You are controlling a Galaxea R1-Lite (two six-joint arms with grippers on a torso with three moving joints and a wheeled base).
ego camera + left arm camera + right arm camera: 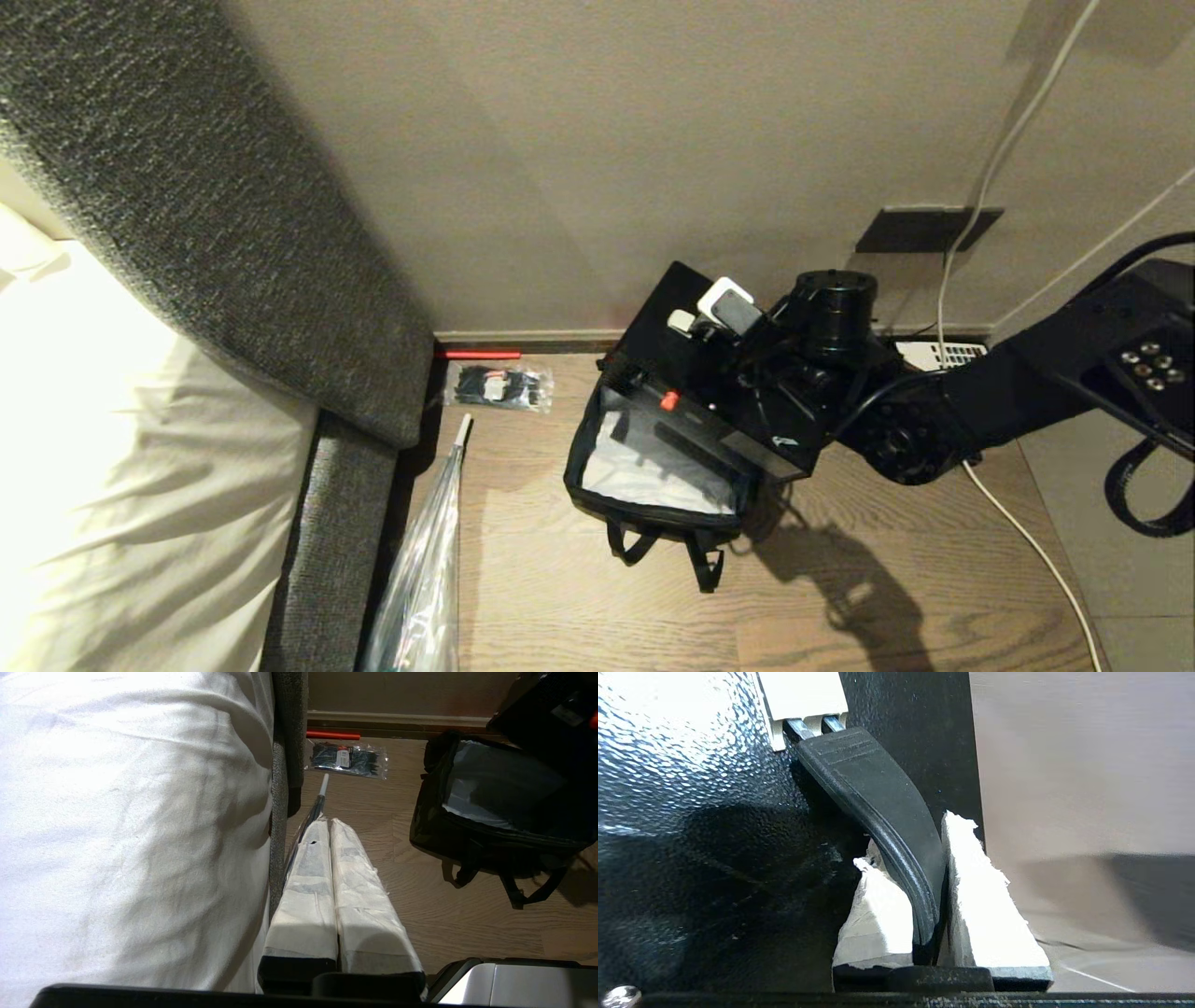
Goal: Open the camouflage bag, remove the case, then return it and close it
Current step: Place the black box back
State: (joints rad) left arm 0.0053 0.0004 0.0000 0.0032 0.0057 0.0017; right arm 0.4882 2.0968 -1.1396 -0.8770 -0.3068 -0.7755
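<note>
Right pincer (924,933) clamped the flat black hard case's (686,373) handle; open silver-lined camouflage bag (653,467) sat directly below, long axes parallel.

Right tool (931,891) clamped on a handle; left tool (331,858) closed.

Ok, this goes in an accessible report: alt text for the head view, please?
The right hand holds the black case tilted over the open camouflage bag on a wooden floor. A clear packet lies beside a grey bed.
</note>
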